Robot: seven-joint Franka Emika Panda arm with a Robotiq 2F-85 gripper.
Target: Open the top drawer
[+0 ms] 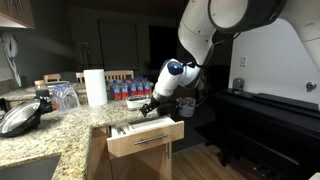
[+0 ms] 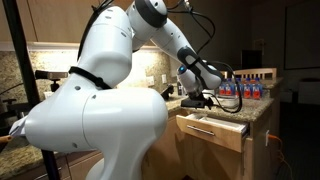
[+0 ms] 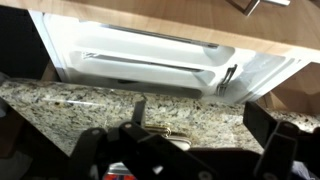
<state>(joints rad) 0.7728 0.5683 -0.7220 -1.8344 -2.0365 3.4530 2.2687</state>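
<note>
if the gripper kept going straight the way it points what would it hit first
Probably the granite countertop: in the wrist view the open gripper aims at its front strip, right next to the pulled-out top drawer. Depth is unclear, so it might slip past the edge into the drawer's white interior.

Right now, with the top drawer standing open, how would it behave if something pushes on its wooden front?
The top drawer stands pulled out from the counter, so a push would probably slide it straight back in. Its wood front looks stiff and should not flex. The white interior seems nearly empty, so it is likely light.
</note>
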